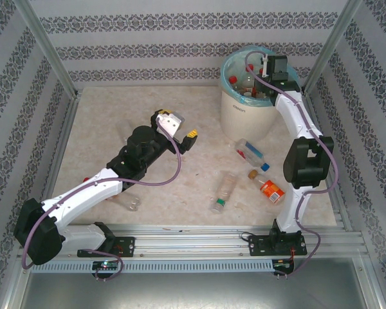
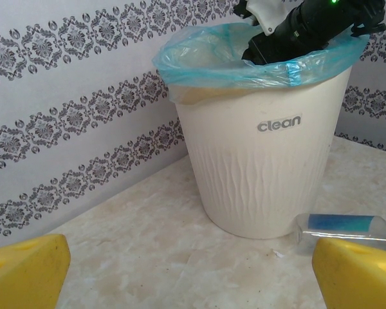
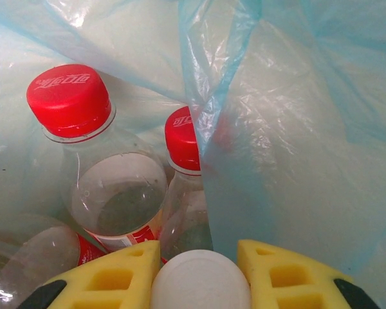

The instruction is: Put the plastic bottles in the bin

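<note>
The left pincer (image 2: 190, 270) is hanging spread and empty over the surface (image 1: 116, 116), facing the bin (image 2: 264, 174). A blue-labelled bottle (image 2: 344, 228) is lying ahead of its right fingertip, at the bin's foot. Farther off, the right pincer (image 3: 199, 257) is reaching down inside the bin's turquoise bag (image 3: 296, 129), pinching a white bottle end (image 3: 202, 286). A drop seems to be in hand. The next move is calling for spreading those pads, then lifting clear of the bag.

At least four plastic bottles are lying loose on the surface: a clear one (image 1: 132, 203) beneath the left arm (image 1: 83, 193), a green-capped one (image 1: 222, 193), an orange one (image 1: 269, 188) and the blue-labelled one. Below the right pincer, three bottles are lying in the bin, all showing red caps (image 3: 69, 96).
</note>
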`<state>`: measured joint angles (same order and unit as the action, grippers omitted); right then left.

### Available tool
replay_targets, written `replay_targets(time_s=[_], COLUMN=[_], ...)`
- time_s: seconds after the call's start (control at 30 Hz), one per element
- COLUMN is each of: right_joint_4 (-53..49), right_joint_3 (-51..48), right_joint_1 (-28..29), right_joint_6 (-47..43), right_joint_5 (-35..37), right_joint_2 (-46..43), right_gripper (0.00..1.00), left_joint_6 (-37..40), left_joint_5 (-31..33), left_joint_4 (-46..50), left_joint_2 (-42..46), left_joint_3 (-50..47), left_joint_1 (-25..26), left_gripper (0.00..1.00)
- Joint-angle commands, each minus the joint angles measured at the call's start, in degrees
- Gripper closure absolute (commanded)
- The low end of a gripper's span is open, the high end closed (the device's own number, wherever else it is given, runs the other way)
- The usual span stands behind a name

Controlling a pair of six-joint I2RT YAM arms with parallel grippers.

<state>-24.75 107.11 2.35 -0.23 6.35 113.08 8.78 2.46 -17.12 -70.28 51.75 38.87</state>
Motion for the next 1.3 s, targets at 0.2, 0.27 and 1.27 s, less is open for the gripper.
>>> replay_targets(time_s=[0.2, 0.27, 1.27], right_joint_4=[-3.7, -3.6, 4.8], right_joint_3=[6.9, 6.9, -29.8], right_joint_1=[1.4, 2.3, 29.3], right_joint_6=[2.7, 2.6, 4.6], right_joint_5=[-3.3, -3.3, -6.9], right_joint_2=[-8.8, -11.5, -40.5], right_gripper=[0.46, 0.44, 0.42], left_joint_6=[-2.0, -2.8, -41.0], left_joint_5=[8.4, 11.1, 3.6], left_joint_4=[7.4, 9.7, 61.0], left_joint_2=[4.8, 6.0, 7.3], left_joint_3=[4.3, 4.7, 7.7], left_joint_1=[-0.8, -0.9, -29.6], left_gripper=[0.03, 0.03, 0.04])
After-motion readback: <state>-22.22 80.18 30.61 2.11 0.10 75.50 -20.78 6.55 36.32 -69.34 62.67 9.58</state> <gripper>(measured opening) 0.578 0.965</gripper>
